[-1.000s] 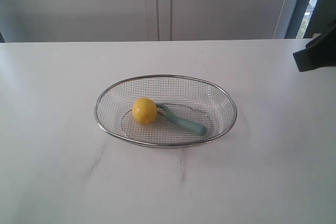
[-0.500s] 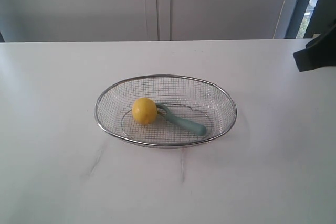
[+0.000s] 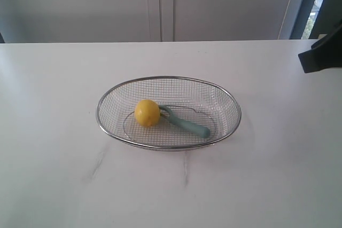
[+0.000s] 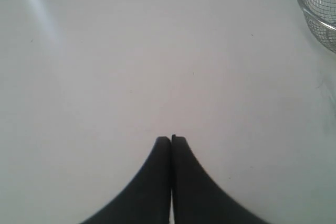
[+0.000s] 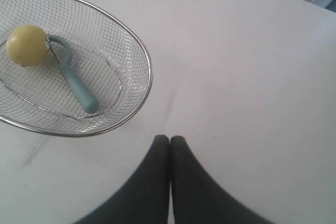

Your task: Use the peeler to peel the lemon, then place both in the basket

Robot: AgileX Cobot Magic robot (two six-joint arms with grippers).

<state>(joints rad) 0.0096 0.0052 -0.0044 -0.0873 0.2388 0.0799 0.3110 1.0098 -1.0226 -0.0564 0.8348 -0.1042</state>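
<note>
Left gripper (image 4: 171, 139) hangs over bare white table (image 3: 53, 105) with its two dark fingers pressed together, gripping nothing. Only a bit of the basket's rim shows at the edge of its view. Right gripper (image 5: 169, 138) is likewise closed on nothing, its fingertips high above the tabletop, well to the right of the basket (image 3: 168, 78).

Seen from the exterior camera, the oval wire-mesh basket sits at the table's centre. The lemon (image 3: 147, 112) lies inside, toward the basket's 9 o'clock side, and shows only plain yellow skin. The peeler (image 3: 187, 124) lies beside it, with its loop head touching the lemon and its teal handle running off toward 4 o'clock.

Open tabletop surrounds the basket on every side. The table's far edge runs across at 12 o'clock against grey panels. A dark part of the right arm (image 3: 320, 57) juts in at 2 o'clock, well apart from the basket.
</note>
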